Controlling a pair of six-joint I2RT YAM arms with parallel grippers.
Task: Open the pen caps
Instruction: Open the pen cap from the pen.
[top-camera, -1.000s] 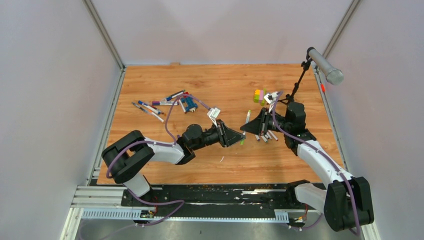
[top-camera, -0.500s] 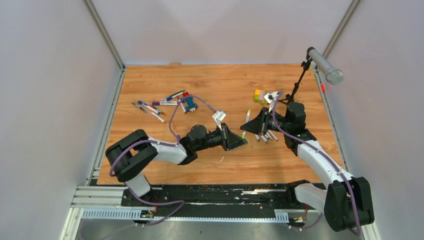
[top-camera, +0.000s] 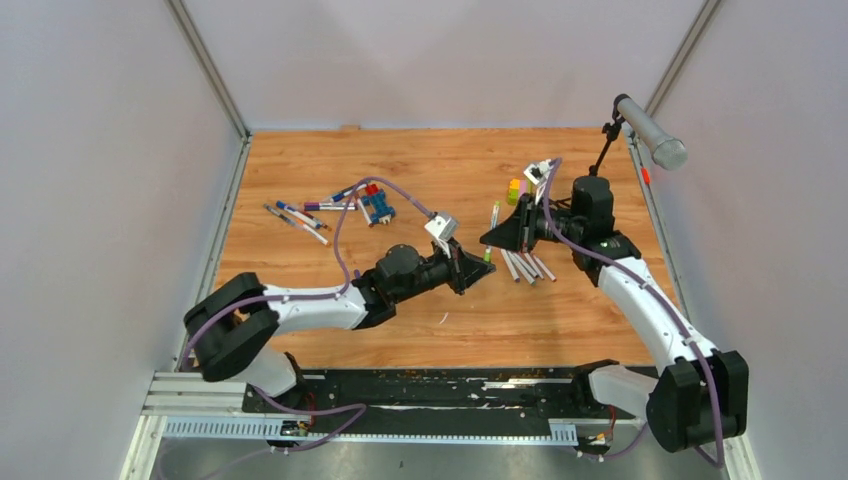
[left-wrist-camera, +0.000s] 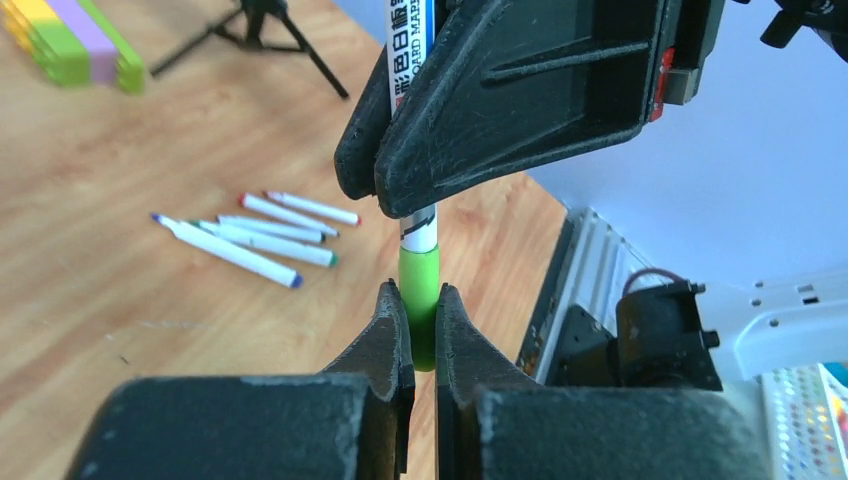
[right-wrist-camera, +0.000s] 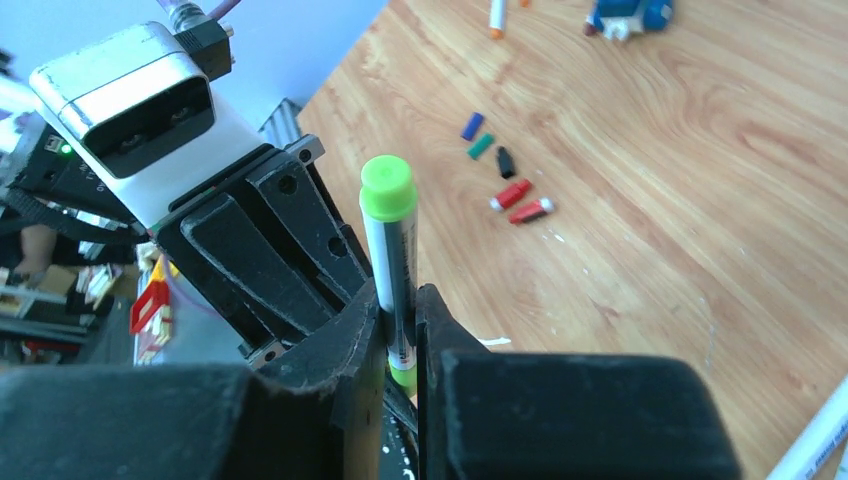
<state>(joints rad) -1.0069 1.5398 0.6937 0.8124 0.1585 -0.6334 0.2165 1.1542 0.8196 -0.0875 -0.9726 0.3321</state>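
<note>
A white-barrelled pen (top-camera: 492, 232) hangs in the air between my two grippers above the middle of the table. My left gripper (left-wrist-camera: 420, 300) is shut on the green pen cap (left-wrist-camera: 419, 288) at the pen's lower end. My right gripper (right-wrist-camera: 400, 300) is shut on the barrel (right-wrist-camera: 393, 262) just above that cap. The pen's other end (right-wrist-camera: 388, 188) is green too. Several uncapped pens (top-camera: 525, 265) lie beneath the right gripper (top-camera: 490, 238). More pens (top-camera: 308, 210) lie at the far left. Loose pen caps (right-wrist-camera: 505, 180) are scattered on the wood.
A blue-and-red toy brick figure (top-camera: 377, 205) lies beside the left pile of pens. A yellow-green-pink block stack (top-camera: 517, 190) and a black microphone stand (top-camera: 605, 150) sit behind the right arm. The metal rail (top-camera: 400, 395) runs along the near edge.
My left gripper has shut on the pen's green cap. The right gripper has carried the pen up and a little toward the back.
</note>
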